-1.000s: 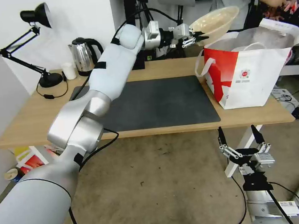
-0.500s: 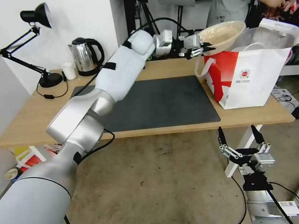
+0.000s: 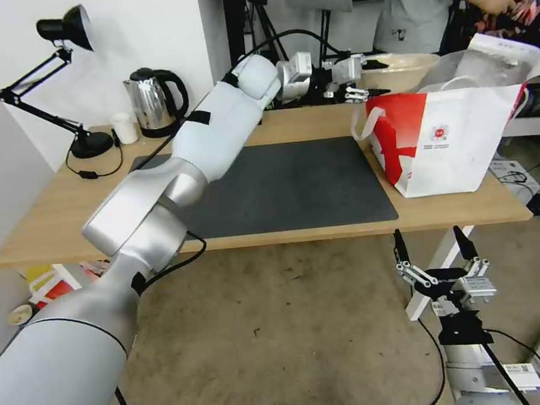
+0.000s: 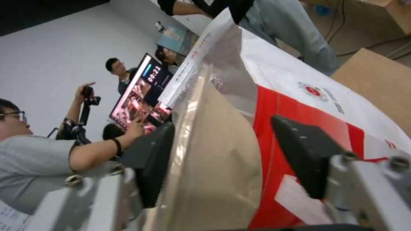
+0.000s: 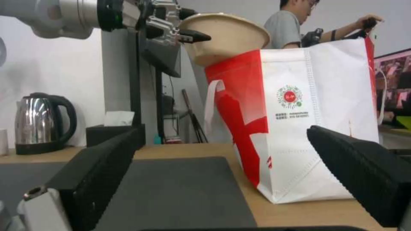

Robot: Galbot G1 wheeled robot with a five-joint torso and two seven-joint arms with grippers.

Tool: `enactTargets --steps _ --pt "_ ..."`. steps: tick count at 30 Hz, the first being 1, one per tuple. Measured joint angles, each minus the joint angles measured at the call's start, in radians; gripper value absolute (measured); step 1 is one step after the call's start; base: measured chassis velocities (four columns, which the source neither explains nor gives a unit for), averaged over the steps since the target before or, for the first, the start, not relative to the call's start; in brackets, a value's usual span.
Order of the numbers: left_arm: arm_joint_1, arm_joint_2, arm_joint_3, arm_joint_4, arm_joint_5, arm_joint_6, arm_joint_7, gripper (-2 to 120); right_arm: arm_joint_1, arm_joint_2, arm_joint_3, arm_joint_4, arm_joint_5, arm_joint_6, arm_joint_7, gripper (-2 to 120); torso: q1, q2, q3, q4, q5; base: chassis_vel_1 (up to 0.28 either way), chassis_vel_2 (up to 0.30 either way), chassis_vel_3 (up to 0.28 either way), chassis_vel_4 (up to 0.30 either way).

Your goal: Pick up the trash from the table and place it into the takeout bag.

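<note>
moved: beige bowl (image 3: 401, 69) sits lower than half a second ago, rim now level and sunk partly into the mouth of the takeout bag (image 3: 451, 142); a second ago it was tilted and higher, short of the bag. left arm reaches further right.
left hand (image 3: 367, 79): over the bag's near-left top edge, fingers spread apart on either side of the bowl's rim, not pinching it as far as the head view shows; the right wrist view has one dark fingertip (image 5: 195, 35) lying on the rim.
beige bowl: resting at the bag's top corner, bottom below the bag's edge in the right wrist view.
takeout bag: upright on the right end of the desk (image 3: 51, 221), just beside the dark grey mat (image 3: 287, 185), mouth open, silver lining showing.
right hand (image 3: 434, 256): parked low in front of the desk edge, fingers apart, holding nothing.
other: steel kettle (image 3: 154, 102) and black desk lamp (image 3: 58, 82) at the desk's back left, well apart from the bag.
</note>
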Motion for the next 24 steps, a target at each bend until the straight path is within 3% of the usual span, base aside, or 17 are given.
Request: enactTargets --steps 9,19,24 --pt "-0.022 0.000 0.005 0.003 -0.002 -0.001 0.003 97 0.000 0.000 0.000 0.000 0.000 0.000 0.000 100 0.000 0.000 0.000 0.0000 0.0000 0.000 0.000 0.000 0.000" --pt "-0.031 0.001 0.000 -0.006 -0.004 -0.001 0.007 100 0.000 0.000 0.000 0.000 0.000 0.000 0.000 100 0.000 0.000 0.000 -0.0001 0.0001 0.000 0.000 0.000 0.000" --pt "-0.046 0.003 -0.034 0.004 0.001 -0.005 0.047 100 0.000 0.000 0.000 0.000 0.000 0.000 0.000 100 0.000 0.000 0.000 0.0000 0.0000 0.000 0.000 0.000 0.000"
